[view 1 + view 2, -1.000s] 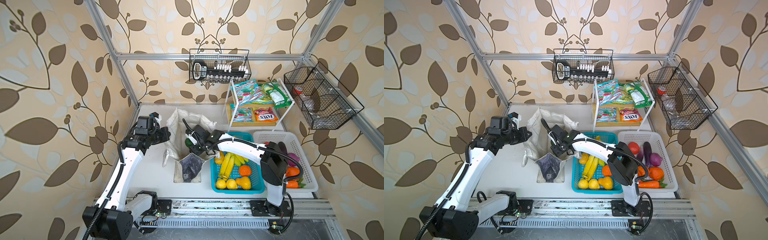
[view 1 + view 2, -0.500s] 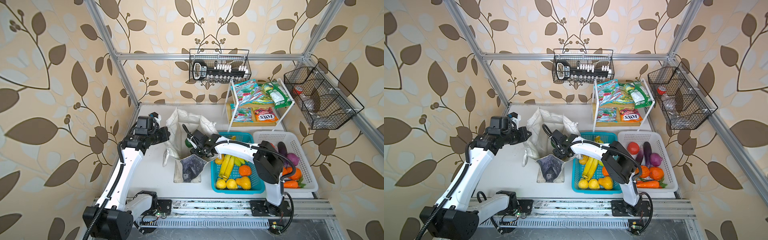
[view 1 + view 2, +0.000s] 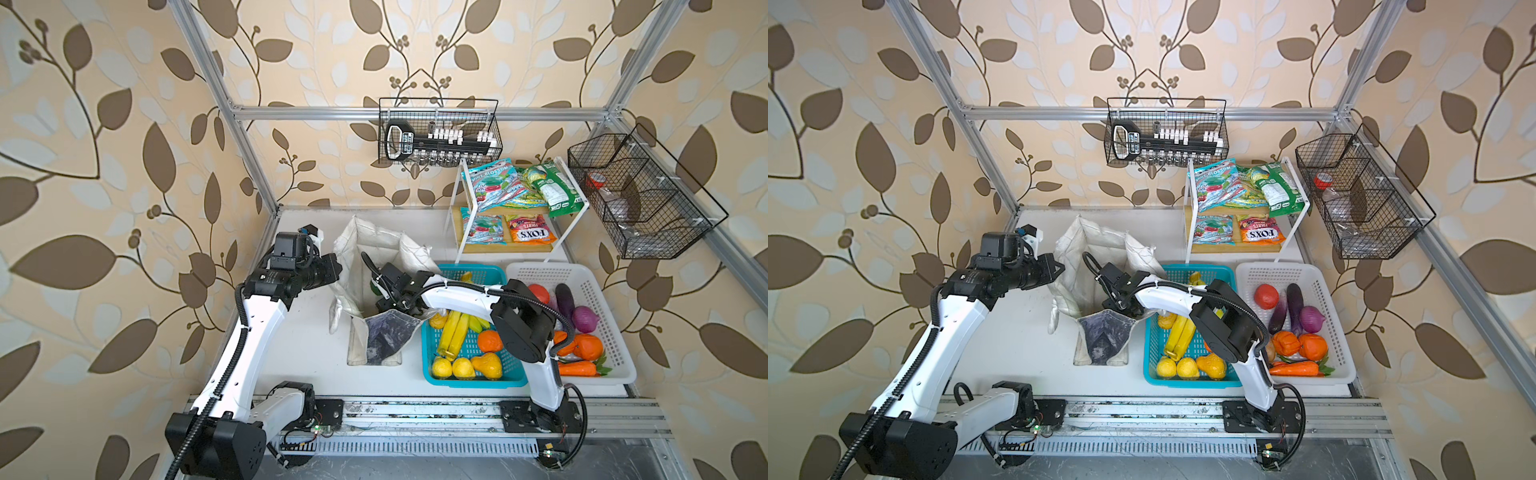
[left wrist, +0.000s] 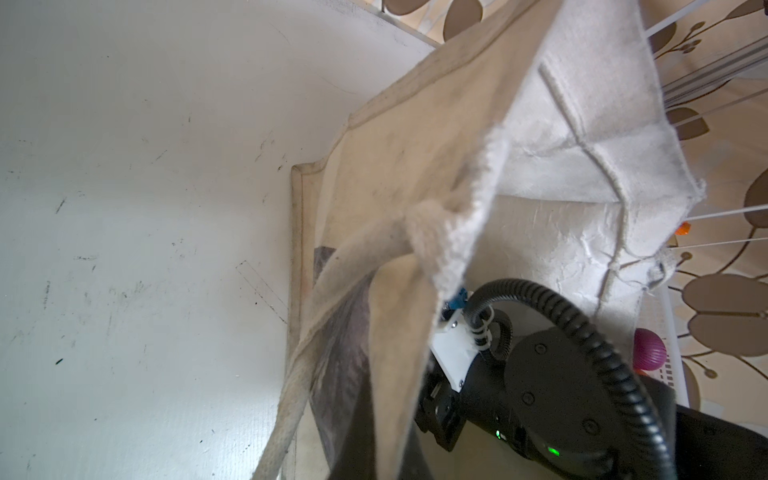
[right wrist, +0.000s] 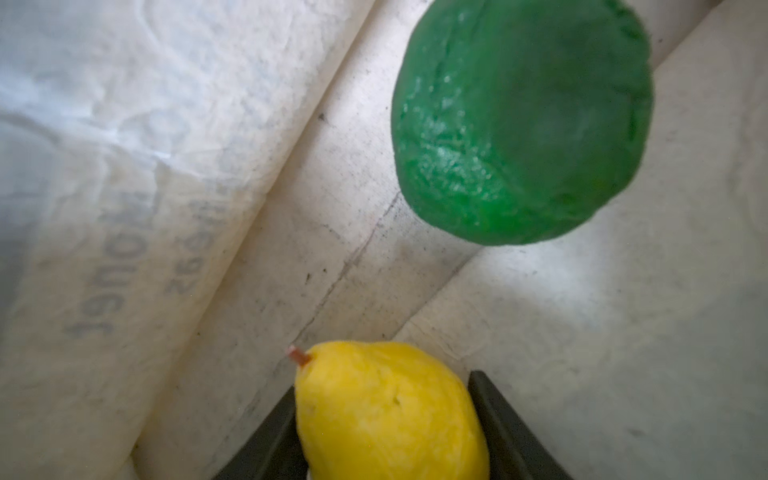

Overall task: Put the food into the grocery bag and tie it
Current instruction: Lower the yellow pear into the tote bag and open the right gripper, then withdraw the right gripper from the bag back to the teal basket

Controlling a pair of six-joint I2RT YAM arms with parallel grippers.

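Left gripper (image 3: 334, 270): closed tight and pinching the rim of the grocery bag (image 3: 374, 249) on its own side, propping the mouth open in both top views.
Right gripper (image 5: 384, 399): reaching down inside the bag, with the jaws partly spread and bracketing the yellow pear (image 5: 374, 424); both fingers appear to be touching it.
Yellow pear: sitting between the fingers, stem pointing away from the wrist camera toward the cloth floor. Whether it is resting on the cloth cannot be told.
Green round fruit (image 5: 519, 120): lying on the bag floor, near the pear but apart from it.
Food waiting outside: the banana bunch (image 3: 453, 332) is lying in the turquoise basket (image 3: 428, 361) just beside the bag, and the snack packets (image 3: 498, 187) are lying on the white rack behind.
Risk, release: if the pear is being let go above the floor, it is likely rolling against the green fruit or into a fold. This is harmless unless it is bouncing out.
Risk, withdrawal: the right wrist and its cable are sitting deep between soft walls, so a fast lift is likely dragging cloth upward or tipping the bag toward the basket.
Risk, left hold: if the pinched rim is slipping, the mouth is collapsing onto the right arm.
Risk, strap (image 4: 332, 270): it is hanging loose by the opening, so it could be snagging an arm.
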